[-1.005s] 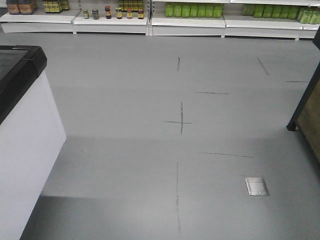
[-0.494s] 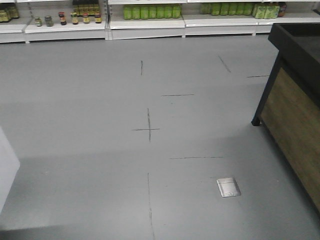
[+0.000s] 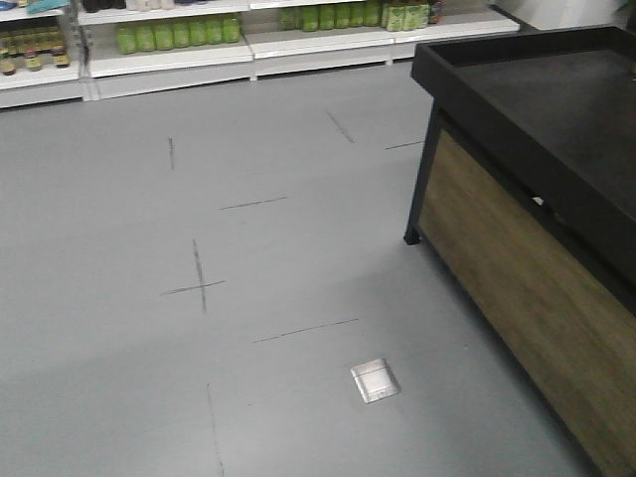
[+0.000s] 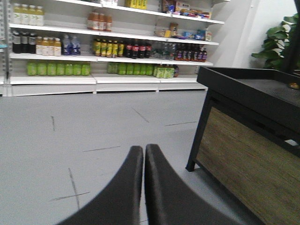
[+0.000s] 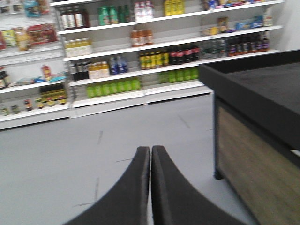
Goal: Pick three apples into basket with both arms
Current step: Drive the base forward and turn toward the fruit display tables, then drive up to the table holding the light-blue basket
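Observation:
No apples and no basket show in any view. My left gripper [image 4: 144, 148] is shut with nothing in it, its two black fingers pressed together over grey floor in the left wrist view. In the right wrist view my right gripper [image 5: 150, 149] is likewise shut and empty above the floor. Neither arm appears in the front view.
A black-topped display table with wood-panel sides [image 3: 537, 199] stands at the right, its corner leg [image 3: 412, 237] on the grey floor. Store shelves of bottles and jars [image 3: 169, 45] line the far wall. A metal floor plate [image 3: 376, 380] lies ahead. A green plant [image 4: 281, 40] is beyond the table.
The front view has swung to the right: the white cabinet at the left has left the frame, the shelves and floor marks slid left, and the black-topped table has come far into view.

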`<state>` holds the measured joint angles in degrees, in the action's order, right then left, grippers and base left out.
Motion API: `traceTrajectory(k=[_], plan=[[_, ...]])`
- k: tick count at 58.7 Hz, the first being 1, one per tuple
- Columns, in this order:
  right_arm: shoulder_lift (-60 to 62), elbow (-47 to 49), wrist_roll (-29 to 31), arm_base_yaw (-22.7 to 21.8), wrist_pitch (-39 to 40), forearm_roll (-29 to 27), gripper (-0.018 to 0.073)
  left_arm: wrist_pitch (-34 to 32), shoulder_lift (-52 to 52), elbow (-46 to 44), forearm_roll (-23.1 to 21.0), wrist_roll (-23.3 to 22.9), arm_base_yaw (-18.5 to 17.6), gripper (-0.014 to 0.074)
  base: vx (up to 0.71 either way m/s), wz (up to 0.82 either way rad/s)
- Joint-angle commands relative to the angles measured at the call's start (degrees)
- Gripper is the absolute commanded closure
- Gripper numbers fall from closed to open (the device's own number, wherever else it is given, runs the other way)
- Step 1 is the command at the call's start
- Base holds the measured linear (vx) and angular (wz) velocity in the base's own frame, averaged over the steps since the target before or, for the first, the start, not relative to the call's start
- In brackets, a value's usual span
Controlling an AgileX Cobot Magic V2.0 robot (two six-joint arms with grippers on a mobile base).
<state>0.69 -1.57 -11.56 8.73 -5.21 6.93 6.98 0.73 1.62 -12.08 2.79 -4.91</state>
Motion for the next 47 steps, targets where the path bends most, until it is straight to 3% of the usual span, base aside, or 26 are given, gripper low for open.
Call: traceTrajectory(k=[1,47], plan=[[0.68,-0.79,0.28,-0.26,4.31,0.33,0.0567,-3.99,0.76,-1.46,-0.20,-0.35,-0.35,0.0602,0.21,-0.54],[0.68,-0.79,0.28,-0.26,4.31,0.33,0.0567,-3.99,0.76,-1.46,-0.20,-0.35,-0.35,0.0602,0.17,-0.58]])
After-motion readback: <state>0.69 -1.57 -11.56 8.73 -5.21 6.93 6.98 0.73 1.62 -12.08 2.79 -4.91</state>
